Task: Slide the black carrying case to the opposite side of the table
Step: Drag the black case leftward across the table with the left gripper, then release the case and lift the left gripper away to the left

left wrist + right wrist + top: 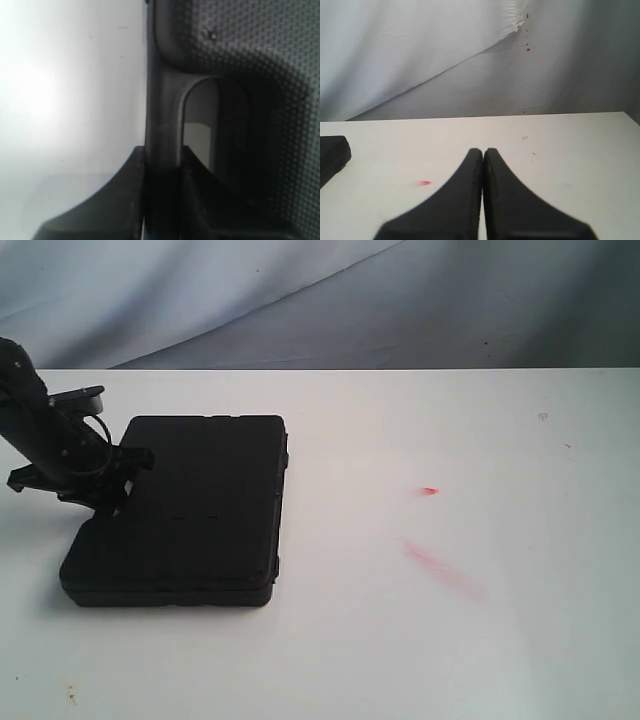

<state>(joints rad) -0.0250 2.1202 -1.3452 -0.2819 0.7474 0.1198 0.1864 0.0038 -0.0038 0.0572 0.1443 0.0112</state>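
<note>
The black carrying case [190, 510] lies flat on the left part of the white table [450, 640]. My left gripper [118, 480] is at the case's left edge. In the left wrist view its two fingers clamp the case's handle bar [162, 115] from both sides, so the left gripper [163, 150] is shut on it; the dotted lid [240, 50] fills the right side of that view. My right gripper [483, 151] hovers over the table with its fingertips pressed together and nothing between them. It is outside the exterior view. One corner of the case [332, 150] shows in the right wrist view.
Red smears [440, 568] and a small red spot [430, 491] mark the tabletop right of the case. A grey cloth backdrop [300, 300] hangs behind the table's far edge. Bare white surface stretches to the right of the case.
</note>
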